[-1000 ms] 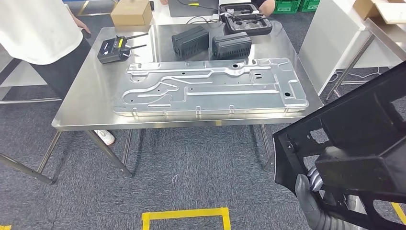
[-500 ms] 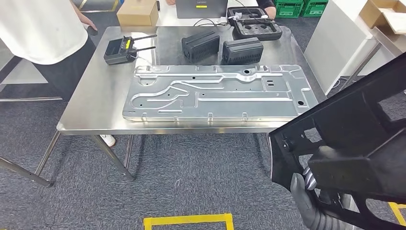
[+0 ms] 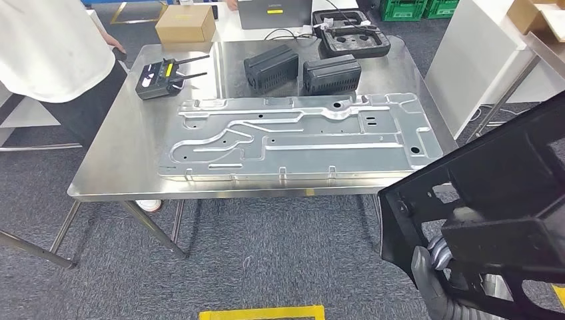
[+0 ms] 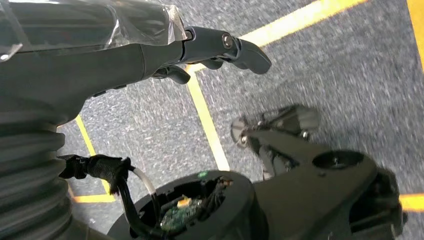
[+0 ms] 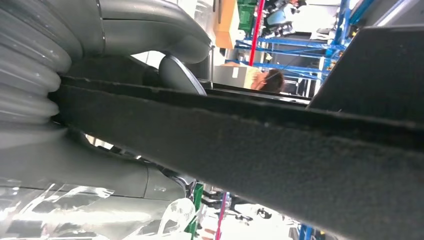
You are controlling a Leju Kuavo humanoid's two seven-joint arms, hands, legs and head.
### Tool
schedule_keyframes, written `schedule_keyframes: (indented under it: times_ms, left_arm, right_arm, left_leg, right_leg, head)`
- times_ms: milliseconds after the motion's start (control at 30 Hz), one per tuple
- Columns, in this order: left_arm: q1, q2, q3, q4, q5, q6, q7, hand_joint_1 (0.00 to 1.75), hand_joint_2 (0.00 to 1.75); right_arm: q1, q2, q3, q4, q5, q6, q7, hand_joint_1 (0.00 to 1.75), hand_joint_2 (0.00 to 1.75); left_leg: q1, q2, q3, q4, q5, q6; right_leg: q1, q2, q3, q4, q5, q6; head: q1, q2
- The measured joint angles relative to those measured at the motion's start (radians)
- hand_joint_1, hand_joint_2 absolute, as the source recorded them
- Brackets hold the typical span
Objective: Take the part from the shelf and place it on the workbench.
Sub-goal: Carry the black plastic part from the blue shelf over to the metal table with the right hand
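Observation:
The part (image 3: 506, 193) is a large black plastic frame with cut-outs, held tilted at the lower right of the head view. My right hand (image 3: 433, 273) grips its lower edge from underneath. In the right wrist view the part's dark edge (image 5: 280, 150) runs across, with the right hand (image 5: 150, 35) wrapped over it. The steel workbench (image 3: 126, 153) stands ahead and to the left of the part, across a strip of carpet. My left hand (image 4: 165, 50) hangs over the floor, holding nothing, its fingers (image 4: 240, 47) loosely extended.
A large stamped silver plate (image 3: 300, 137) covers most of the bench's front. Behind it lie two black blocks (image 3: 270, 67), a black tray (image 3: 352, 39), a remote with antennas (image 3: 156, 70) and a cardboard box (image 3: 185, 23). A person in white (image 3: 46, 47) stands at the bench's left. A white table (image 3: 480, 53) stands at right.
The whole view has shifted, so the camera moved; the bench now sits slightly lower and more to the left. The right hand still holds the black part the same way.

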Motion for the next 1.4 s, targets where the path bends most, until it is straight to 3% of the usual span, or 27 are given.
schedule_keyframes:
  times_ms: [100,167,267,333,433,467,500,533,600,633,667,767,833,933,967,1000,1033,1100,1167,1300,1333,1400]
  left_arm:
    - [0.002,-0.001,-0.001,0.000,0.000,-0.022,0.010,0.00,1.75]
    - [0.004,-0.002,-0.001,0.000,-0.001,-0.022,0.013,0.00,1.75]
    - [0.006,-0.006,-0.002,0.000,-0.012,-0.022,0.021,0.00,1.75]
    - [0.006,-0.010,-0.002,0.000,-0.018,-0.022,0.026,0.00,1.75]
    - [0.006,-0.012,-0.002,0.000,-0.018,-0.018,0.027,0.00,1.75]
    - [0.007,-0.012,-0.002,0.000,-0.017,-0.017,0.026,0.00,1.75]
    - [0.008,-0.012,-0.002,0.000,-0.016,-0.017,0.025,0.00,1.75]
    - [0.008,-0.012,-0.002,0.000,-0.015,-0.017,0.025,0.00,1.75]
    - [0.008,-0.012,-0.002,0.000,-0.013,-0.017,0.024,0.00,1.75]
    - [0.008,-0.012,-0.002,0.000,-0.012,-0.017,0.024,0.00,1.75]
    - [0.007,-0.012,-0.002,0.000,-0.011,-0.016,0.024,0.00,1.75]
    - [0.005,-0.012,-0.002,0.000,-0.007,-0.015,0.024,0.00,1.75]
    - [0.005,-0.012,-0.002,0.000,-0.003,-0.016,0.024,0.00,1.75]
    - [0.005,-0.012,-0.002,0.000,0.003,-0.022,0.025,0.00,1.75]
    - [0.003,-0.013,-0.002,0.000,0.004,-0.033,0.025,0.00,1.75]
    - [0.002,-0.012,-0.001,0.000,0.005,-0.048,0.027,0.00,1.75]
    - [0.001,-0.012,-0.001,0.000,0.005,-0.063,0.029,0.00,1.75]
    - [0.001,-0.011,0.000,0.001,0.005,-0.079,0.034,0.00,1.75]
    - [0.003,-0.010,-0.001,0.002,0.010,-0.081,0.035,0.00,1.75]
    - [0.008,-0.005,0.001,0.003,0.039,-0.086,0.012,0.00,1.75]
    - [0.007,-0.003,0.001,0.003,0.047,-0.084,0.005,0.00,1.75]
    - [0.004,0.002,0.003,0.003,0.061,-0.082,-0.007,0.00,1.75]
  right_arm:
    - [0.004,-0.002,-0.006,-0.002,-0.002,0.004,0.001,1.75,1.75]
    - [0.007,-0.003,-0.012,-0.004,-0.004,0.006,0.001,1.75,1.75]
    - [0.027,-0.009,-0.028,-0.008,-0.018,0.006,-0.006,1.75,1.75]
    - [0.048,-0.013,-0.047,-0.010,-0.039,0.007,-0.022,1.75,1.75]
    - [0.086,-0.019,-0.082,-0.010,-0.078,0.019,-0.043,1.75,1.75]
    - [0.098,-0.019,-0.092,-0.010,-0.088,0.026,-0.047,1.75,1.75]
    - [0.107,-0.019,-0.102,-0.010,-0.096,0.034,-0.051,1.75,1.75]
    - [0.112,-0.019,-0.110,-0.010,-0.102,0.041,-0.053,1.75,1.75]
    - [0.118,-0.019,-0.126,-0.010,-0.107,0.051,-0.056,1.75,1.75]
    - [0.120,-0.019,-0.134,-0.009,-0.109,0.054,-0.058,1.75,1.75]
    - [0.123,-0.018,-0.141,-0.009,-0.112,0.057,-0.059,1.75,1.75]
    - [0.127,-0.017,-0.156,-0.009,-0.119,0.064,-0.061,1.75,1.75]
    - [0.129,-0.016,-0.165,-0.009,-0.122,0.067,-0.064,1.75,1.75]
    - [0.131,-0.015,-0.172,-0.009,-0.123,0.071,-0.071,1.75,1.75]
    - [0.133,-0.014,-0.172,-0.009,-0.120,0.072,-0.072,1.75,1.75]
    - [0.134,-0.013,-0.173,-0.009,-0.116,0.074,-0.072,1.75,1.75]
    - [0.136,-0.012,-0.173,-0.009,-0.110,0.074,-0.072,1.75,1.75]
    - [0.137,-0.009,-0.172,-0.009,-0.095,0.075,-0.071,1.75,1.75]
    - [0.132,-0.004,-0.171,-0.009,-0.081,0.074,-0.067,1.75,1.75]
    - [0.090,0.005,-0.156,-0.001,-0.053,0.069,-0.050,1.75,1.75]
    - [0.071,0.008,-0.148,0.004,-0.043,0.068,-0.045,1.75,1.75]
    - [0.039,0.012,-0.128,0.013,-0.022,0.067,-0.033,1.75,1.75]
  left_leg:
    - [-0.003,0.002,0.073,-0.201,0.126,0.013]
    - [-0.007,0.003,0.104,-0.281,0.153,0.024]
    - [-0.009,0.001,0.112,-0.294,0.149,0.039]
    - [-0.005,0.000,0.122,-0.303,0.148,0.052]
    - [-0.003,0.001,0.133,-0.305,0.139,0.064]
    - [-0.003,0.001,0.138,-0.305,0.135,0.064]
    - [-0.003,0.000,0.143,-0.305,0.130,0.063]
    - [-0.002,0.000,0.151,-0.304,0.125,0.061]
    - [-0.003,-0.001,0.167,-0.304,0.111,0.052]
    - [-0.005,-0.002,0.171,-0.303,0.103,0.047]
    - [-0.007,-0.002,0.174,-0.303,0.098,0.041]
    - [-0.007,-0.002,0.177,-0.306,0.088,0.028]
    - [-0.003,0.001,0.159,-0.259,0.062,0.017]
    - [-0.001,0.003,0.050,-0.054,-0.021,0.005]
    - [-0.001,0.003,0.016,-0.001,-0.031,0.004]
    - [-0.001,0.003,0.001,0.014,-0.021,0.005]
    - [-0.002,0.003,0.005,-0.012,0.010,0.008]
    - [-0.005,0.003,0.056,-0.150,0.100,0.022]
    - [-0.012,0.004,0.097,-0.259,0.145,0.036]
    - [-0.014,0.003,0.112,-0.295,0.145,0.047]
    - [-0.011,0.003,0.118,-0.301,0.146,0.052]
    - [-0.008,0.003,0.128,-0.308,0.144,0.060]
  right_leg:
    - [0.002,0.002,0.026,0.000,-0.018,0.009]
    - [0.005,0.005,0.032,-0.001,-0.027,0.018]
    - [0.004,0.004,0.034,-0.003,-0.034,0.034]
    - [0.003,0.004,0.015,0.047,-0.063,0.043]
    - [0.002,0.004,-0.093,0.244,-0.141,0.051]
    - [0.001,0.004,-0.124,0.288,-0.146,0.053]
    - [0.000,0.003,-0.138,0.295,-0.131,0.054]
    - [-0.001,0.003,-0.129,0.258,-0.097,0.055]
    - [-0.003,0.003,-0.072,0.116,-0.014,0.057]
    - [-0.003,0.004,-0.047,0.058,0.009,0.054]
    - [-0.003,0.005,-0.032,0.023,0.018,0.049]
    - [0.000,0.006,-0.025,0.010,0.010,0.029]
    - [-0.002,0.005,-0.020,0.007,0.007,0.016]
    - [-0.001,0.002,-0.011,0.007,-0.002,0.005]
    - [0.000,0.002,-0.007,0.007,-0.006,0.003]
    - [0.000,0.002,-0.001,0.007,-0.011,0.003]
    - [0.001,0.002,0.007,0.007,-0.016,0.004]
    - [0.002,0.003,0.024,0.006,-0.027,0.007]
    - [0.004,0.005,0.030,0.006,-0.035,0.014]
    - [0.003,0.004,0.029,0.005,-0.042,0.033]
    - [0.003,0.004,0.023,0.024,-0.054,0.036]
    - [0.001,0.002,-0.026,0.126,-0.099,0.042]
  head:
    - [0.000,0.000]
    - [0.000,0.000]
    - [0.000,0.000]
    - [0.002,0.000]
    - [0.003,0.000]
    - [0.003,0.000]
    - [0.003,0.000]
    - [0.004,0.000]
    - [0.004,0.000]
    - [0.004,0.000]
    - [0.004,0.000]
    - [0.003,0.000]
    - [0.002,0.000]
    - [0.002,0.000]
    - [0.001,0.000]
    - [0.001,0.000]
    - [0.001,0.000]
    - [0.001,0.000]
    - [0.001,0.000]
    - [0.002,0.000]
    - [0.002,0.000]
    - [0.003,0.000]
